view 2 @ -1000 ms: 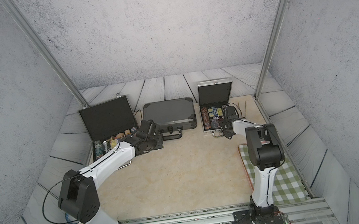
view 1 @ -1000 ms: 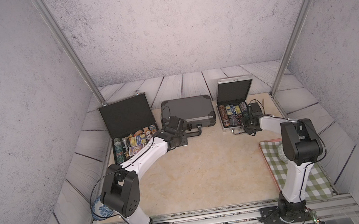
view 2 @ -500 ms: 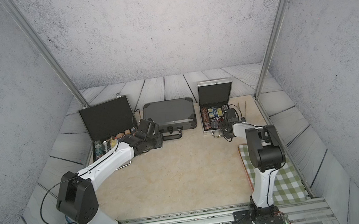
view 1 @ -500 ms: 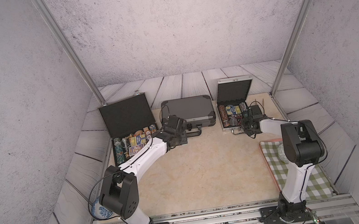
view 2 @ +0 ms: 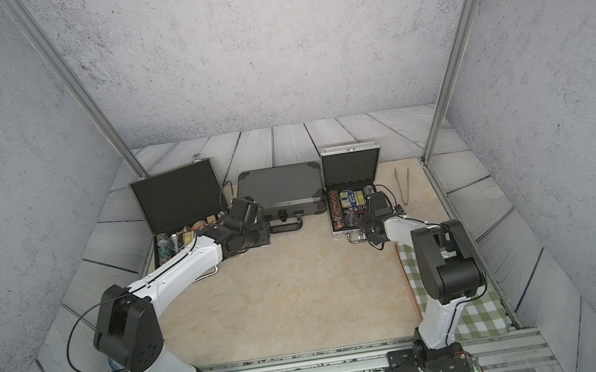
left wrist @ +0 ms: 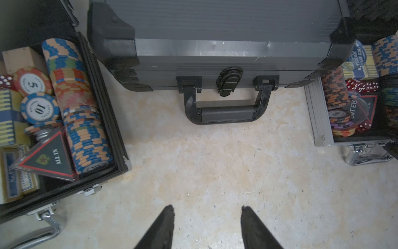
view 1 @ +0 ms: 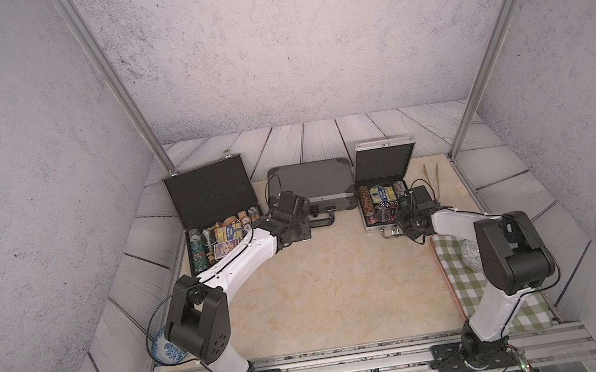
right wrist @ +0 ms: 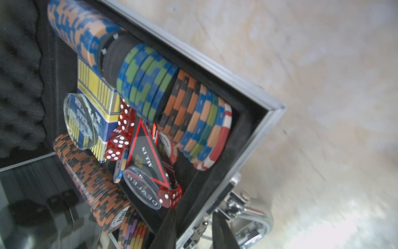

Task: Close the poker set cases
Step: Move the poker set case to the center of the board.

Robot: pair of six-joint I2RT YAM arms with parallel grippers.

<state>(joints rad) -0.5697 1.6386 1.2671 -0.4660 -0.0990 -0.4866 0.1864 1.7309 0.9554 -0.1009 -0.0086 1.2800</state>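
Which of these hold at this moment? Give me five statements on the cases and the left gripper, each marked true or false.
1. The dark-grey ribbed case in the middle is closed. True.
2. The small silver case has its lid down. False: the lid stands up and poker chips show inside.
3. The left gripper is clamped on the ribbed case's handle. False: its jaws are open over bare table, short of the handle.
4. The black case is open. True.
5. The tongs lie inside the silver case. False: they lie on the table beside it, apart from it.
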